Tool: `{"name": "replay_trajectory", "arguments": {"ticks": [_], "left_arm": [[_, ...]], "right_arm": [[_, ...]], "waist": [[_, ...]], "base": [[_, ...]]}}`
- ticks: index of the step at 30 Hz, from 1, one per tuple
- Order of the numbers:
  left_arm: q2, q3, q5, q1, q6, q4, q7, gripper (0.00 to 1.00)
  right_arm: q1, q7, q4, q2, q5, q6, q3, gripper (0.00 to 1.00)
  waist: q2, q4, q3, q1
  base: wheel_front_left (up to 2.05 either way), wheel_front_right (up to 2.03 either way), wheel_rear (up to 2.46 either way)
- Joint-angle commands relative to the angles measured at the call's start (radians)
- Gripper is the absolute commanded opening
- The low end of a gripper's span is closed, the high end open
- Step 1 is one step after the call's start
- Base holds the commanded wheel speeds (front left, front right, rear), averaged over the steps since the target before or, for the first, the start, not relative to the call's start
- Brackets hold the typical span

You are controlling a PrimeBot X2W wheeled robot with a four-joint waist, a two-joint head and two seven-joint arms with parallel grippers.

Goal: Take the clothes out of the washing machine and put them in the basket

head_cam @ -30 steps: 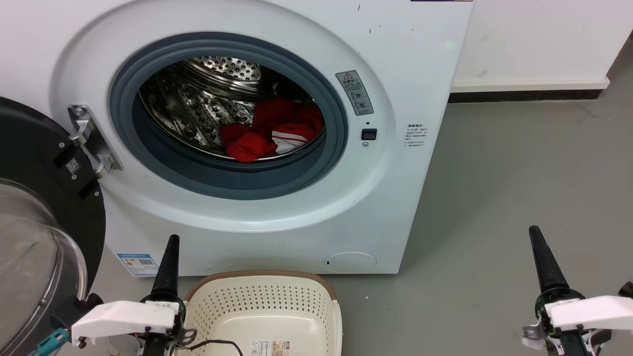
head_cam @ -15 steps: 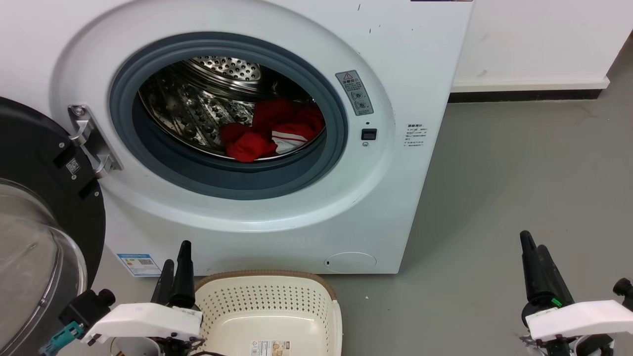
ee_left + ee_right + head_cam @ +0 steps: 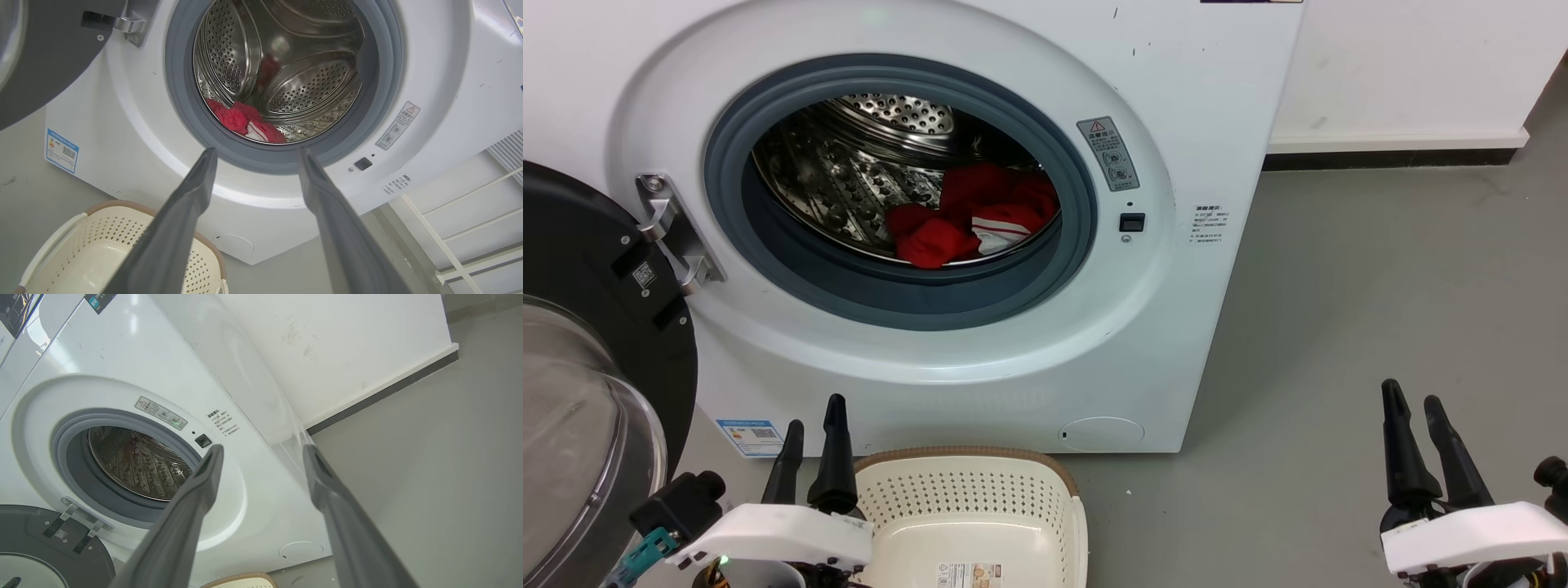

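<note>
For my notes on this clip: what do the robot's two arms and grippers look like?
The left gripper and right gripper each have two long, tapering, matte dark fingers rising from an angular white housing. A teal connector and a black knob sit beside the left housing; another black knob shows by the right one.

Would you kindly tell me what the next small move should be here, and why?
Probably reach the left gripper up and forward into the washing machine toward the clothes. It is open and empty, its wrist view lines up with the red garment lying low inside, the door is swung aside, and the basket waits empty below.
</note>
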Motion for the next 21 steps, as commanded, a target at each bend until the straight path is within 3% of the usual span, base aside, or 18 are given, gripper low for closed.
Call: {"name": "replay_trajectory", "arguments": {"ticks": [1, 21], "left_arm": [[0.008, -0.004, 0.034, -0.001, 0.007, -0.021, -0.012, 1.0], [0.003, -0.016, 0.269, 0.028, 0.025, -0.07, -0.069, 1.0]], "right_arm": [[0.002, -0.011, -0.024, -0.004, -0.032, 0.0, 0.001, 1.0], [0.041, -0.068, -0.101, -0.005, -0.256, 0.0, 0.005, 1.0]], "waist": [[0.0, 0.0, 0.0, 0.0], [0.0, 0.0, 0.003, 0.0]], "base": [[0.0, 0.0, 0.0], [0.0, 0.0, 0.0]]}}
